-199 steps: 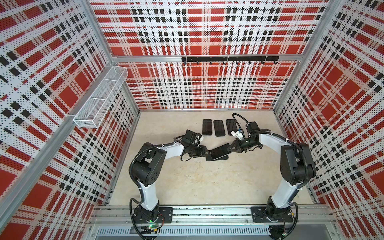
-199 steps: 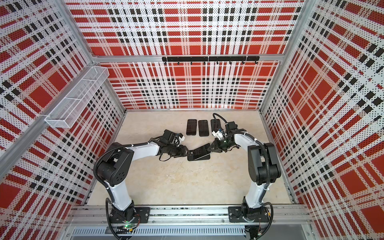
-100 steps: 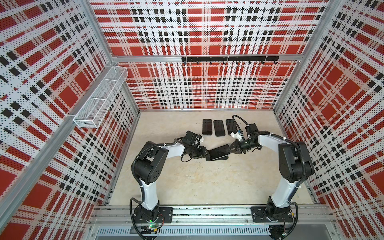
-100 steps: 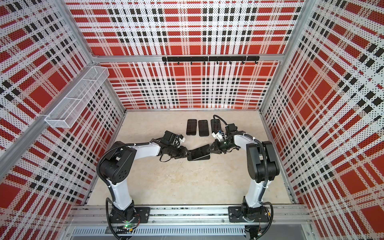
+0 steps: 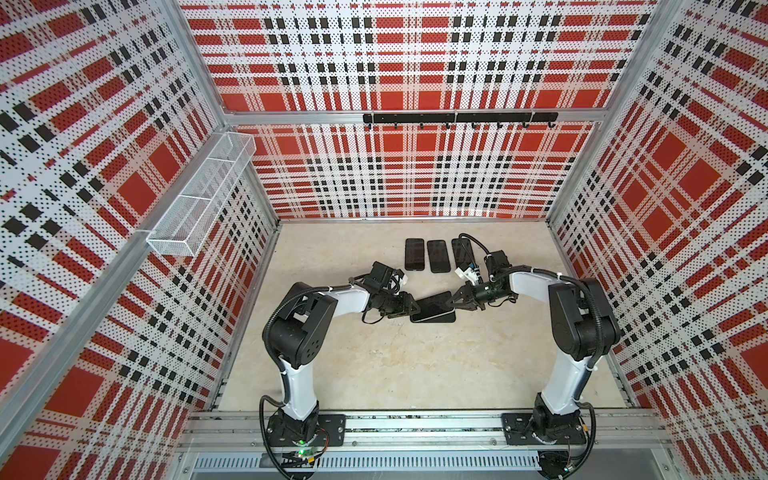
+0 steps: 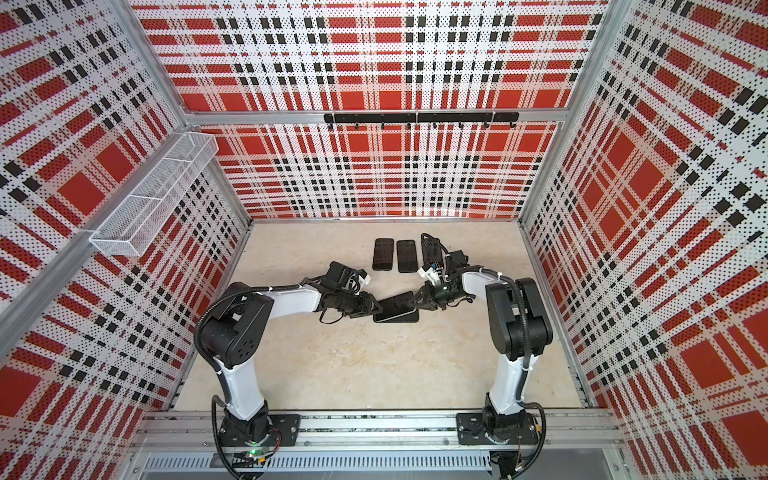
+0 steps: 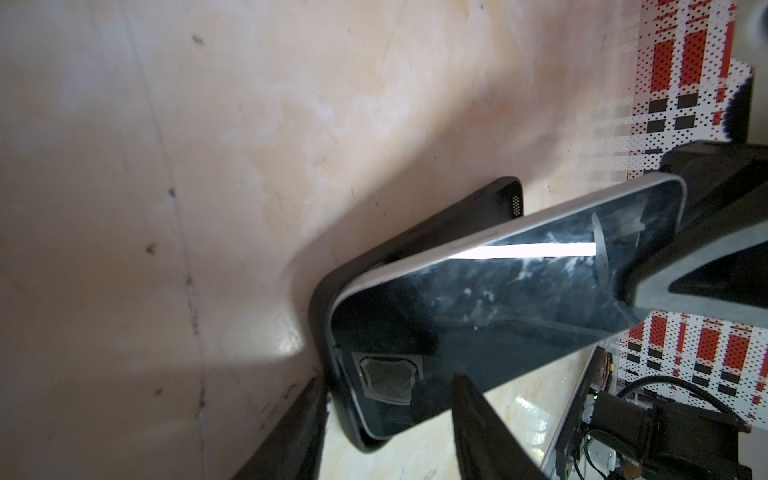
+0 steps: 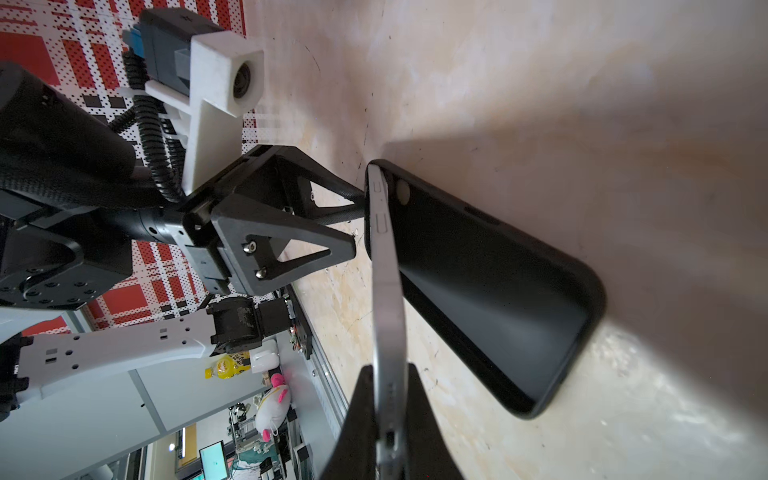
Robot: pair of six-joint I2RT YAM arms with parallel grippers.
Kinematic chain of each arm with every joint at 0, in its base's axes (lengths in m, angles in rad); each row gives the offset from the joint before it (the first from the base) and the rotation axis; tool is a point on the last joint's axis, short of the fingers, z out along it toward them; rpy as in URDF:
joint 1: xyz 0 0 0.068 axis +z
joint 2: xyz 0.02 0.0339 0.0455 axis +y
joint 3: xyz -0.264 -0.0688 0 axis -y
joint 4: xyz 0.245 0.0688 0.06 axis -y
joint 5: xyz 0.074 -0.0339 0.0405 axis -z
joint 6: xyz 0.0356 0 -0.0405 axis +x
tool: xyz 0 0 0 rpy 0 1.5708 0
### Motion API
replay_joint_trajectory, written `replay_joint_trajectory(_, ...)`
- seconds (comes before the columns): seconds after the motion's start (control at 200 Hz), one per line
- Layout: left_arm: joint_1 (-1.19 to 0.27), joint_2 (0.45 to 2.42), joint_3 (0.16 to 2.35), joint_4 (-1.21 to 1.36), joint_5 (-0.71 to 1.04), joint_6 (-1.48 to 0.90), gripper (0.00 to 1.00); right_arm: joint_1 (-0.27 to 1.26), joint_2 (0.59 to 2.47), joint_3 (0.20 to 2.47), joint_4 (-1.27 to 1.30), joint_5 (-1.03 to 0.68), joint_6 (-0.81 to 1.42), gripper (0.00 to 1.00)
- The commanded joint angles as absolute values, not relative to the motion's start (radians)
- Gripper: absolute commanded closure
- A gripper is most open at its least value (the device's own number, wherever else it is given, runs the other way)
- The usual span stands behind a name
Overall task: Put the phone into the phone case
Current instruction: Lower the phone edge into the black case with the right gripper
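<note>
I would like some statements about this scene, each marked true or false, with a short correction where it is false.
1. The right gripper is shut on one end of the phone. True.
2. The phone lies flat inside the phone case. False: it is tilted, with one end in the case and the held end raised.
3. The phone case is lifted off the table. False: it lies on the table.
4. Three dark phones lie in a row at the far side of the table. True.
5. The left gripper is at the end of the case opposite the right gripper. True.
</note>
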State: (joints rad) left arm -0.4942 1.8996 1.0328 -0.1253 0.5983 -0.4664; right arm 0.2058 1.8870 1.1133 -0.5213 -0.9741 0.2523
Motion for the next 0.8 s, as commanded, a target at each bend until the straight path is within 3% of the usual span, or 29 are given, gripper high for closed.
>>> replay_joint_trajectory(0.0,-0.495,1.916,1.024,-0.114,0.613,-0.462,0.48,0.236,1.931,1.086,-0.516,-0.928,0.249,1.0)
replay_joint_trajectory(0.331,-0.509,1.902,1.009,-0.089,0.632,-0.483,0.49,0.249,1.966,1.067,-0.464,-0.931,0.275,1.0)
replay_joint_trajectory(0.797,-0.5,1.914,1.045,-0.171,0.574,-0.419,0.52,0.266,1.891,1.155,-0.602,-0.725,0.188,0.69)
